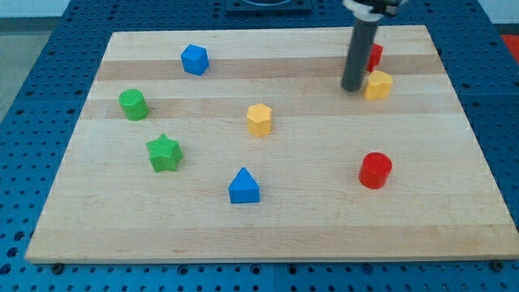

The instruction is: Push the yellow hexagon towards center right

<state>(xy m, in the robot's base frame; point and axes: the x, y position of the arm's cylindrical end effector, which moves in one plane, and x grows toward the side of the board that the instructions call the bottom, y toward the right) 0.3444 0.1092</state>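
Yellow block (378, 84) (upper right) beside my tip (352, 88)

blue cube (195, 59) | green cylinder (133, 105) | green star (164, 153) | blue triangle (244, 186) | red cylinder (375, 170)

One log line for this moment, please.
task: push yellow hexagon centre right | my tip: upper right, just left of second yellow block | hexagon: mid-board, untouched

A lab test bench: a wooden worktop (454, 203) lies on a blue perforated base (32, 97), with small coloured blocks (259, 119) scattered and a dark rod (361, 53) above.
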